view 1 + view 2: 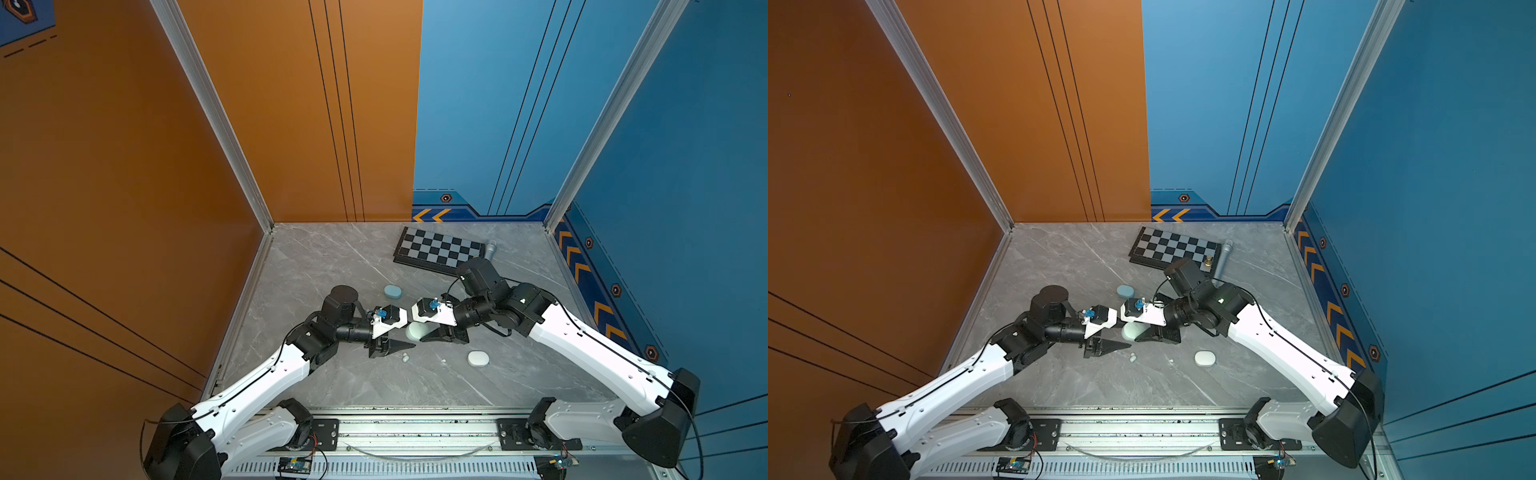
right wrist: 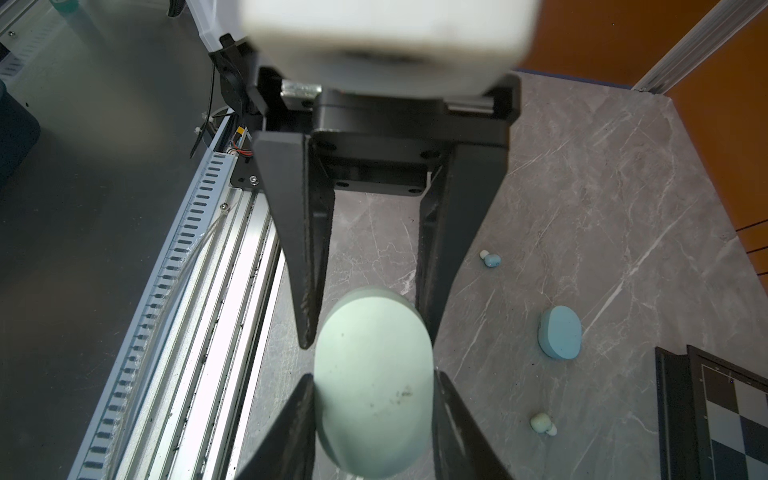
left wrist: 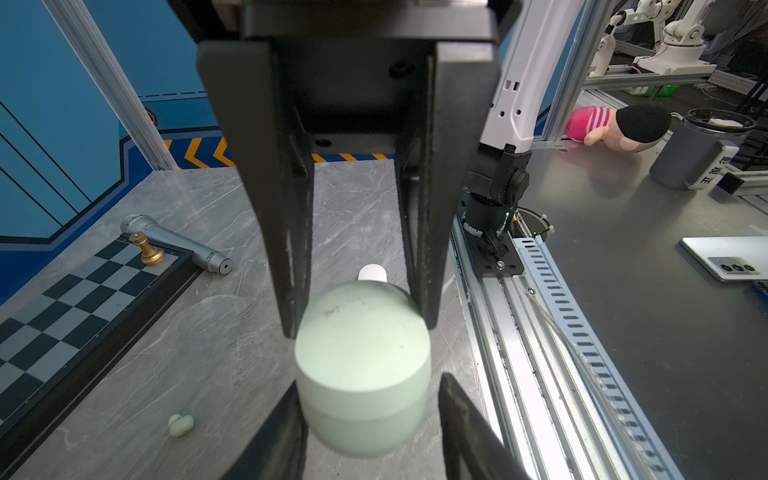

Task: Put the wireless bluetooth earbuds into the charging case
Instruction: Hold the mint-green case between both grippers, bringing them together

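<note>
Earbuds lie loose toward the table's front edge, just before the green case that right gripper pinches while left gripper closes in from the opposite end, blue case behind, white case nearby.

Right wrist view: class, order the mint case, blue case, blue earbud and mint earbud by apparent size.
1. mint case, nearest the camera, so its lead is exaggerated.
2. blue case.
3. blue earbud and mint earbud: look alike, unranked.
</note>
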